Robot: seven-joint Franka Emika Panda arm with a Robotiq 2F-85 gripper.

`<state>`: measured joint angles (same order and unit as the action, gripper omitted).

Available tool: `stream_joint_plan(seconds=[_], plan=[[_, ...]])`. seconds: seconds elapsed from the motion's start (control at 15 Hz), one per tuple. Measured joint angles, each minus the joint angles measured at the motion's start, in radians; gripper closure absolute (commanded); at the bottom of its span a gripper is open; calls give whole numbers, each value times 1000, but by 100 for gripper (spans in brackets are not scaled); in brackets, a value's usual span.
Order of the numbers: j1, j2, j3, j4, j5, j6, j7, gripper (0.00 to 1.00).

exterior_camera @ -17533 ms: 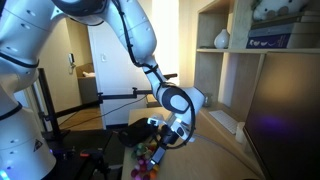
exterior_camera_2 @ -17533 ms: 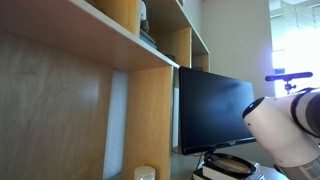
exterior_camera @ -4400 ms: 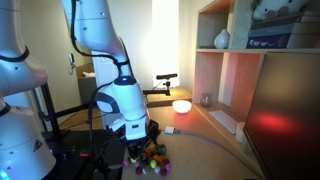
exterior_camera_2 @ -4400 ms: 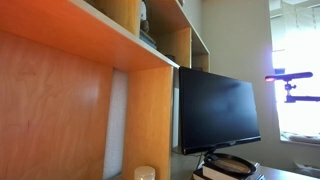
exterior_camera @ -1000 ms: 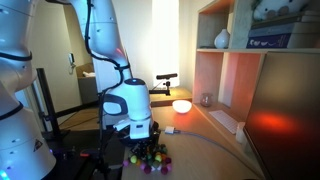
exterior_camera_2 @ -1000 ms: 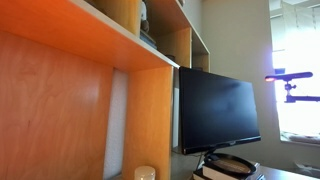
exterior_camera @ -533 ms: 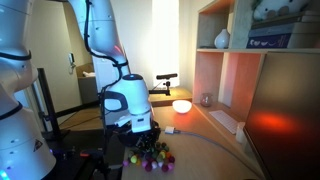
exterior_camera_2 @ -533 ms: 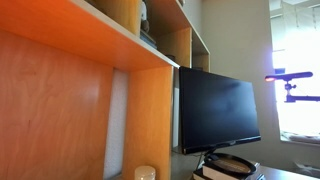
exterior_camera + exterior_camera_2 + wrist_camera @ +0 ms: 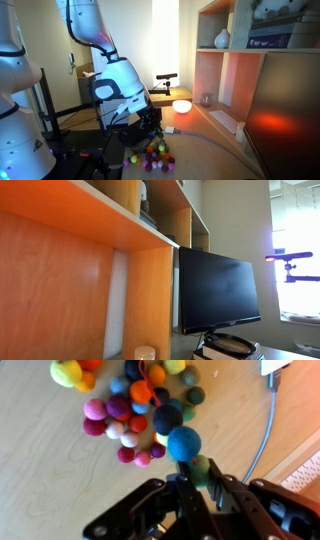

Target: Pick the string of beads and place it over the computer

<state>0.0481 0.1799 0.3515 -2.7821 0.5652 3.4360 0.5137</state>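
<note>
Wooden desk [image 9: 200, 145] below shelves, gripper [image 9: 150, 135] low over the beads [image 9: 152, 156].
In an exterior view the beads lie heaped on the desk, well apart from the monitor [image 9: 285, 120]. In an exterior view the monitor [image 9: 218, 290] stands beside shelving [image 9: 100, 225]. Wrist view: the fingers [image 9: 216, 492] are almost closed, pinching a green bead of the strand; the rest lies bunched on the desk.
</note>
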Motion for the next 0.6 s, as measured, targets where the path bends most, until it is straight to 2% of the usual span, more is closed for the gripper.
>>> stream_joint_plan(seconds=[0.6], plan=[[-13,-163,6,10,17,0,-19,95]])
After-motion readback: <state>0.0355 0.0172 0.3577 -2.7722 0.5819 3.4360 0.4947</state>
